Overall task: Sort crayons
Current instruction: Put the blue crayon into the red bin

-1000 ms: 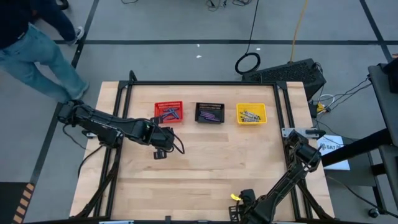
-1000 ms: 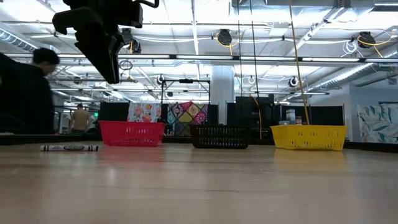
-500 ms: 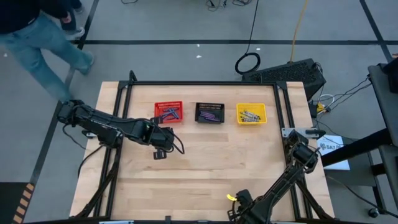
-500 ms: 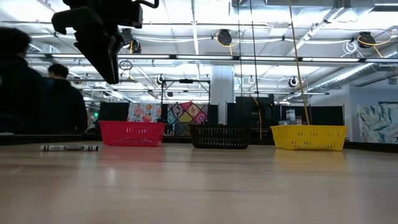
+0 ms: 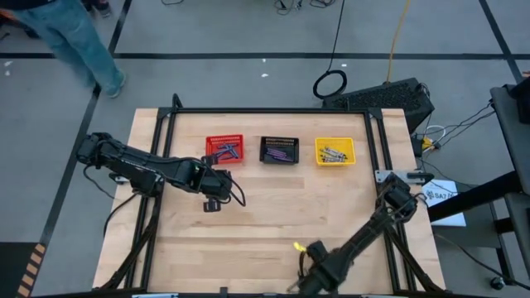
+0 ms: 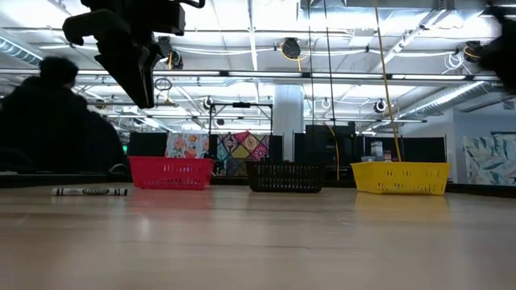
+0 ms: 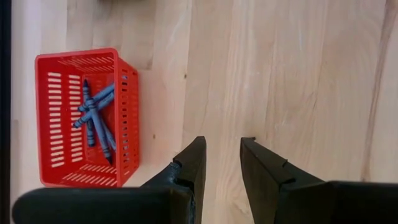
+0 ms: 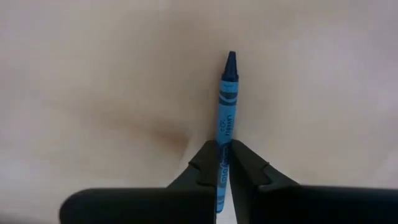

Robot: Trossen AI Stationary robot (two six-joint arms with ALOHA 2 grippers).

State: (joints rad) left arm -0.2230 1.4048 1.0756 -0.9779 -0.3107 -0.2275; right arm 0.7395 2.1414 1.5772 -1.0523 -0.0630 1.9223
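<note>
Three small baskets stand in a row across the upper middle of the overhead frame, on a pale wooden table (image 5: 273,215): a red basket (image 5: 224,150) at left, a black basket (image 5: 280,150) in the centre and a yellow basket (image 5: 334,151) at right. Each holds one colour of crayon, which suggests the row serves as a colour key: blue crayons (image 7: 96,118) lie loose in the red one, purple crayons (image 5: 280,152) in the black one, and grey crayons (image 5: 334,154) in the yellow one.

At the bottom centre of the overhead frame, the right gripper (image 8: 224,163) is low, with its fingers clenched on a blue crayon (image 8: 226,121). The grip is near the blunt end, so most of the stick and its point jut forward, past the fingertips. Judging by colour, this one belongs in the red basket.

Left of centre in the overhead frame, just below the red basket, the left gripper (image 7: 222,158) hangs above bare wood with its fingers parted and nothing between them. It seems to be waiting.

From table height, one more crayon (image 6: 89,192) lies flat at the left edge of the frame, in front of the red basket. Its colour cannot be told.

At the upper left corner of the overhead frame, a person (image 5: 70,29) in jeans is on the floor beyond the table.
</note>
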